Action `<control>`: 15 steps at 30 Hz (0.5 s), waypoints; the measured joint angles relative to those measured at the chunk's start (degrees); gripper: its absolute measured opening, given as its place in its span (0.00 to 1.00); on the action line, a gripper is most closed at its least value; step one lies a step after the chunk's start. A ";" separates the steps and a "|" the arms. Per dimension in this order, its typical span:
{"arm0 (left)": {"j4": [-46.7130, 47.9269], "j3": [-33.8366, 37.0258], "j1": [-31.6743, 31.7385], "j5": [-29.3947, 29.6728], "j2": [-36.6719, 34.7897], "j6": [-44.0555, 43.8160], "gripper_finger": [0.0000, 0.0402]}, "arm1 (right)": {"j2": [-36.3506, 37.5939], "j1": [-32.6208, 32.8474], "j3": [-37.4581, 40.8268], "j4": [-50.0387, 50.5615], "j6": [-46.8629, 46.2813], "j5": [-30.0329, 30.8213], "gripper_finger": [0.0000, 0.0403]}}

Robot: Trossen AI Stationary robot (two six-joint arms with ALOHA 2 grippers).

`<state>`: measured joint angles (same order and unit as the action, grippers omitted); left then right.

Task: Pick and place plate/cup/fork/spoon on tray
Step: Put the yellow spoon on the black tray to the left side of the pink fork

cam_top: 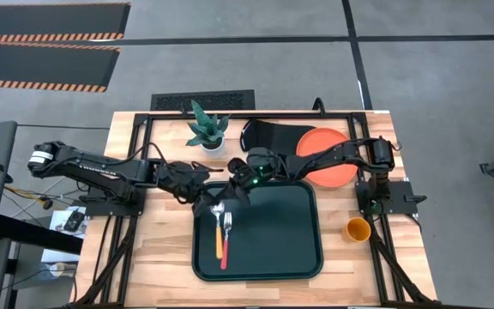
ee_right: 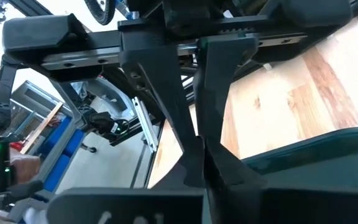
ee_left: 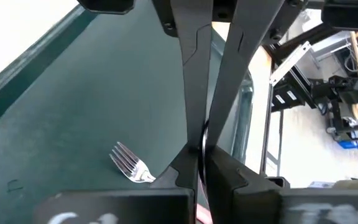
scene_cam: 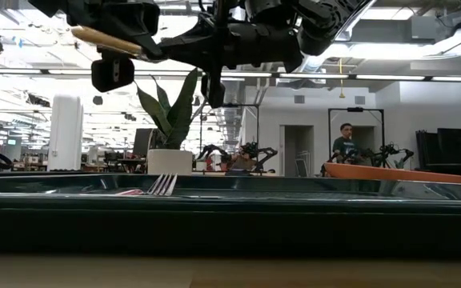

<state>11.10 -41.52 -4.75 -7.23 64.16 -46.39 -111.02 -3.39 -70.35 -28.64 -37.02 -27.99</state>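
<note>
The dark green tray (cam_top: pixel 273 257) lies in the middle of the table. On its left part lies the fork (cam_top: pixel 225 245) with a red handle. The fork's tines show in the left wrist view (ee_left: pixel 130 165) and the low view (scene_cam: pixel 162 186). The orange-red plate (cam_top: pixel 328 156) lies at the back right, partly on a black mitt. The orange cup (cam_top: pixel 357 229) stands on the table right of the tray. My left gripper (cam_top: pixel 207 198) is shut on the spoon with an orange handle above the tray's far left corner. My right gripper (cam_top: pixel 233 184) is shut and empty beside it.
A potted plant (cam_top: pixel 206 130) stands at the table's far edge, behind the grippers. A black oven mitt (cam_top: pixel 268 137) lies left of the plate. The tray's right part (cam_top: pixel 290 232) is bare. A person (scene_cam: pixel 344 144) stands far back in the room.
</note>
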 joint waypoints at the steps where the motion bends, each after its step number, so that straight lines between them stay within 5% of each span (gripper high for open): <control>1: 0.04 0.00 0.03 0.25 0.00 0.00 0.00 | 0.00 -0.04 0.00 0.26 -0.02 -0.05 0.02; 9: 1.53 0.01 0.02 2.65 0.02 -0.84 0.02 | 0.01 -0.14 -0.09 1.55 -1.07 1.50 0.01; 15: 6.17 -0.17 0.04 2.97 -0.13 -1.51 0.20 | -0.30 -1.71 0.13 4.21 -1.87 1.65 0.00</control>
<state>17.28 -41.69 -4.71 -4.26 64.03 -47.90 -111.32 -5.10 -70.22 -24.43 -38.88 -26.34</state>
